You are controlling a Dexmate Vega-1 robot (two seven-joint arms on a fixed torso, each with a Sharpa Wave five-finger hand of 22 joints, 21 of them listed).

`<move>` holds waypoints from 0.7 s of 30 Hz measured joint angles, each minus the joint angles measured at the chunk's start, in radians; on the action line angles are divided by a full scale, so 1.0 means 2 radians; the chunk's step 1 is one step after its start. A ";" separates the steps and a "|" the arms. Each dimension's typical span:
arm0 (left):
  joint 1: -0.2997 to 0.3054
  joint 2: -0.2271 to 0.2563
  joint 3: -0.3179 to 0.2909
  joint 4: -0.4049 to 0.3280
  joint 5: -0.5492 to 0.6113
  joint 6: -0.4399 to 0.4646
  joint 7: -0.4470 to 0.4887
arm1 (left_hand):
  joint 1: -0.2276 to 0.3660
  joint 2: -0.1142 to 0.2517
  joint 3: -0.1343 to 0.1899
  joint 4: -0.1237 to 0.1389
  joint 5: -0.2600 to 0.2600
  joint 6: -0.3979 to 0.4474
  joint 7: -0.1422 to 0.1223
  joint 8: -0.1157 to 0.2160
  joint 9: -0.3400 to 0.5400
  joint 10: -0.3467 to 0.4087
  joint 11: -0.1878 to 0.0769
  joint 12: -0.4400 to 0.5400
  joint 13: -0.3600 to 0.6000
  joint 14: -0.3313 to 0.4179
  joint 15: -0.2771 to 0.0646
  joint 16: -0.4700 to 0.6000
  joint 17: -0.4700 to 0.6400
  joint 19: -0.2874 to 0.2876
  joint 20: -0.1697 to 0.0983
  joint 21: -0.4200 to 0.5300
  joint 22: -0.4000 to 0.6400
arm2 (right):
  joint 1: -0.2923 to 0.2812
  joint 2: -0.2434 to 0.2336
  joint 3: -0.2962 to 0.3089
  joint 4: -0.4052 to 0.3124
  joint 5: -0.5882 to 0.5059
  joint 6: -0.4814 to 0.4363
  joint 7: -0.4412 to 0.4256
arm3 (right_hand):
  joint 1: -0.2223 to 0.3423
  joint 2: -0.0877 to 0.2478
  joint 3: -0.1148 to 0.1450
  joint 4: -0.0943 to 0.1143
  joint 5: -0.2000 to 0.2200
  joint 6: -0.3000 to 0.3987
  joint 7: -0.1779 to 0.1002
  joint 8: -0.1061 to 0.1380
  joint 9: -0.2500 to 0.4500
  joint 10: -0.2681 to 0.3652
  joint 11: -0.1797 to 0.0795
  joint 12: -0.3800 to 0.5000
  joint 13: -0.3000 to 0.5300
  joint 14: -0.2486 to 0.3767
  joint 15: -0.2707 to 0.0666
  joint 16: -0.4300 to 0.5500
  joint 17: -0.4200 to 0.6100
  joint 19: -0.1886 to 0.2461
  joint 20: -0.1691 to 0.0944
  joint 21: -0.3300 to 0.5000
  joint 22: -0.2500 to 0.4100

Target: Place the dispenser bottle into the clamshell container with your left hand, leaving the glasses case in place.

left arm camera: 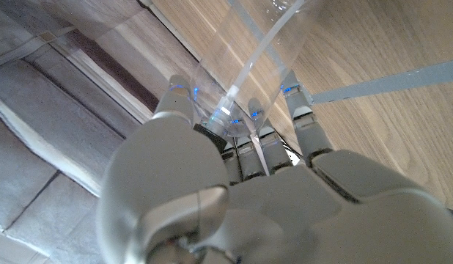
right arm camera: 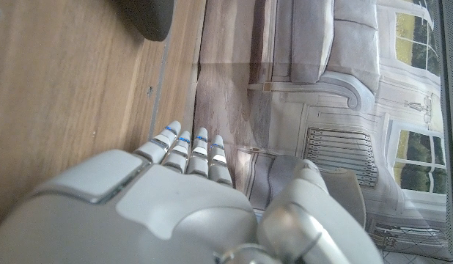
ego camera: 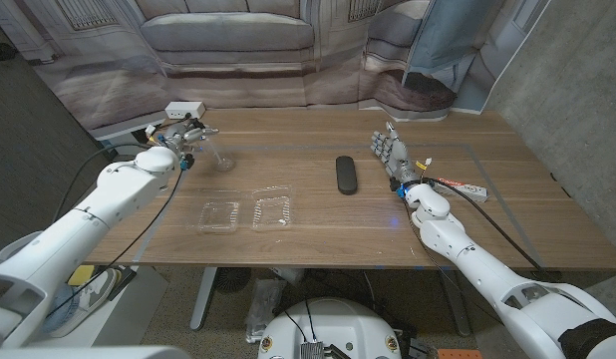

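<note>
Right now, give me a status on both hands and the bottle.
Left hand grips clear plastic dispenser bottle. Right hand open, holding nothing. Clear clamshell container lies open. Black glasses case sits apart, not obstructing.

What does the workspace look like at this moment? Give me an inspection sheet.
Surface: wooden table.
Job's things: clear dispenser bottle in the left hand's grip at the far left; open clamshell container near the front edge; dark glasses case at centre.
Clutter: toothpaste box by the right forearm.
Hands: left hand holds the bottle; right hand open, apart from the case.
Cables: black cables along both arms.
Surroundings: printed sofa backdrop.
</note>
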 measured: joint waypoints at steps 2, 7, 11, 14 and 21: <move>-0.001 0.002 0.000 -0.003 0.000 0.003 0.000 | 0.001 -0.001 0.000 0.000 0.000 0.001 0.000 0.000 0.002 0.001 0.000 0.000 0.000 0.000 0.000 0.000 0.000 0.000 0.000 0.000 0.000 | 0.000 0.000 0.000 0.000 0.000 0.000 0.000 | 0.000 0.000 0.000 0.000 0.000 0.000 0.000 0.000 0.000 0.000 0.000 0.000 0.000 0.000 0.000 0.000 0.000 0.000 0.000 0.000 0.000; -0.002 0.008 -0.001 -0.015 -0.002 0.018 0.000 | 0.001 -0.001 0.004 -0.001 0.000 0.003 0.001 0.000 0.002 0.001 -0.001 0.000 0.000 0.001 -0.001 0.000 0.000 0.000 0.000 0.000 0.000 | 0.000 0.000 0.001 0.000 0.000 0.001 0.000 | 0.000 0.000 0.000 0.000 0.000 0.000 0.000 0.000 0.000 0.000 0.000 0.000 0.000 0.000 0.000 0.000 0.000 0.000 0.000 0.000 0.000; -0.003 0.016 -0.003 -0.029 -0.004 0.033 0.000 | 0.001 -0.001 0.004 -0.001 0.000 0.003 0.001 0.000 0.002 0.001 -0.001 0.000 0.000 0.003 0.001 0.000 0.000 0.003 -0.003 -0.001 0.000 | 0.001 0.000 0.001 0.000 0.001 0.002 0.002 | 0.000 0.000 0.000 0.000 0.000 0.000 0.000 0.000 0.000 0.000 0.000 0.000 0.000 0.000 0.000 0.000 0.000 0.000 0.000 0.000 0.000; -0.003 0.018 -0.004 -0.034 -0.007 0.045 0.000 | 0.001 -0.001 0.004 -0.001 -0.001 0.003 0.001 0.000 0.002 0.001 -0.001 0.000 0.000 0.003 0.001 0.000 0.000 0.003 -0.003 -0.001 0.000 | 0.001 -0.001 0.001 0.000 0.002 0.002 0.003 | 0.000 0.000 0.000 0.000 0.000 0.000 0.000 0.000 0.000 0.000 0.000 0.000 0.000 0.000 0.000 0.000 0.000 0.000 0.000 0.000 0.000; -0.001 0.034 -0.010 -0.060 -0.013 0.069 -0.002 | 0.001 -0.001 0.004 -0.001 -0.002 0.003 0.001 0.000 0.002 0.001 -0.001 0.000 0.000 0.003 0.001 0.000 0.002 0.003 -0.003 -0.001 0.000 | 0.000 -0.002 0.001 -0.002 0.003 0.002 0.005 | -0.001 0.001 0.000 0.000 0.000 0.000 0.000 0.000 0.000 0.000 0.000 0.000 0.000 0.000 0.000 0.000 0.000 0.000 0.000 0.000 0.000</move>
